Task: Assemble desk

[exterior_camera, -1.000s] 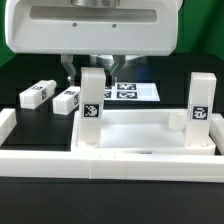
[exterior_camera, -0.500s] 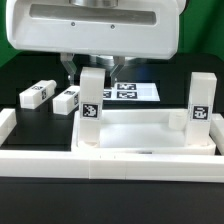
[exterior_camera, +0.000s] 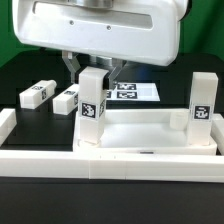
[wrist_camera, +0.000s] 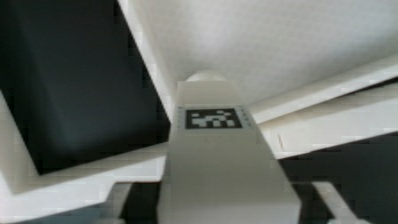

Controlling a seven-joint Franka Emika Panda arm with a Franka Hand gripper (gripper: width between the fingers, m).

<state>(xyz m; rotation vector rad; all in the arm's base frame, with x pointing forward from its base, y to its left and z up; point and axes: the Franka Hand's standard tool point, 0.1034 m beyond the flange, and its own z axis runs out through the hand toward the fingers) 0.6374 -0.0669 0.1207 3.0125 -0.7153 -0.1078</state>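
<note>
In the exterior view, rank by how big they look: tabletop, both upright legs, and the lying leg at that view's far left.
1. Tabletop: clearly largest.
2. Upright leg at the exterior view's left and upright leg at its right: look alike, tied.
3. Lying leg: looks smallest, but it lies farther back, so that is unsure.

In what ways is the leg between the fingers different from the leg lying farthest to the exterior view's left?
The gripped leg stands upright at the tabletop; the lying leg rests flat on the black table. The fingers clamp the gripped leg; the lying leg is free. Both are white blocks bearing a tag.
</note>
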